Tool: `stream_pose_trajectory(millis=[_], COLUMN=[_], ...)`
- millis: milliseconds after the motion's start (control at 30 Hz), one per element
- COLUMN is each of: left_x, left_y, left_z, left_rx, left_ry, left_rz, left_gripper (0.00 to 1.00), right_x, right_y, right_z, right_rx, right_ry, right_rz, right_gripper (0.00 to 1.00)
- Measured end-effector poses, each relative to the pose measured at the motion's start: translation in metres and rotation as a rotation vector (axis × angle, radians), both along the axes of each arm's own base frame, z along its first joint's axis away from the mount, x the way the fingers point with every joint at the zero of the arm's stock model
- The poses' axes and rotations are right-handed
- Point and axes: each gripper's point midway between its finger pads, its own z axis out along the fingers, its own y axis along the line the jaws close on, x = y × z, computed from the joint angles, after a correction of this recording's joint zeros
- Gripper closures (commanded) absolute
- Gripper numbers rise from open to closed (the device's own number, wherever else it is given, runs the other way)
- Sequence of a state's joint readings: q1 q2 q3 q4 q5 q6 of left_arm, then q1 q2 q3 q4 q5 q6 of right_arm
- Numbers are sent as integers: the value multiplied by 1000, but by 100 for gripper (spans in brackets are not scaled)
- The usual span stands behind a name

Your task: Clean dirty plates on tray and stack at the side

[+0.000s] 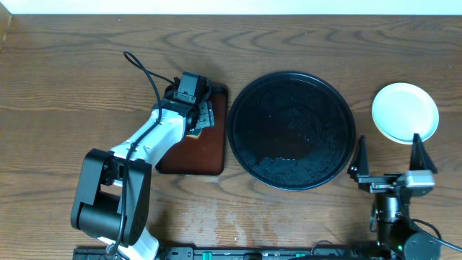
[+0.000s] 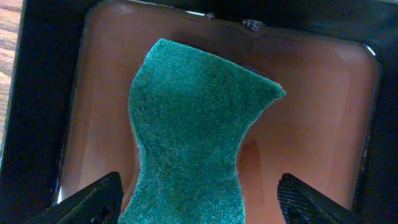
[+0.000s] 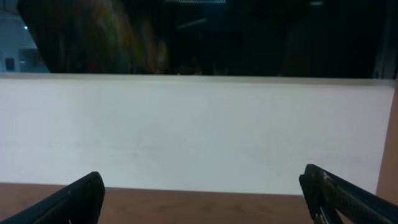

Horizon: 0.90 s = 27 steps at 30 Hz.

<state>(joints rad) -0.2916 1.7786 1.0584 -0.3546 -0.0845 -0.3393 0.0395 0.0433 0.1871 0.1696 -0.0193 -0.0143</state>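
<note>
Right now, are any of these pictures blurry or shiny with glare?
Overhead: evenly lit, small glints on the black tray. Left wrist: sharp, fibres of the green sponge show; soft sheen on the brown tray. Right wrist: dim and soft, dark top with smeared reflections.

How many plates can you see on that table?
1: a white plate on the bare wood, right of the round black tray, which holds none. More could be stacked beneath it; from above I cannot tell.
</note>
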Motion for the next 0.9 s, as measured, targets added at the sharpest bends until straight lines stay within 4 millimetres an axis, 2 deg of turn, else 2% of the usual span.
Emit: stream_pose_trajectory(millis=[267,400,733,900], left_x=[0,0,0,0], left_y=[0,0,0,0], left_z=[0,0,0,0], left_rx=[0,0,0,0], left_ry=[0,0,0,-1], left_rz=[0,0,0,0], left_gripper=[20,20,19,20], right_x=[13,17,22,22], right_y=[3,5,10,6], right_z=[-52,-69,-133,-137], right_rx=[-1,-5,-15,-12], right_ry=[91,127,366,382], right_rz=[16,28,53,39], right_gripper=[1,1,1,1])
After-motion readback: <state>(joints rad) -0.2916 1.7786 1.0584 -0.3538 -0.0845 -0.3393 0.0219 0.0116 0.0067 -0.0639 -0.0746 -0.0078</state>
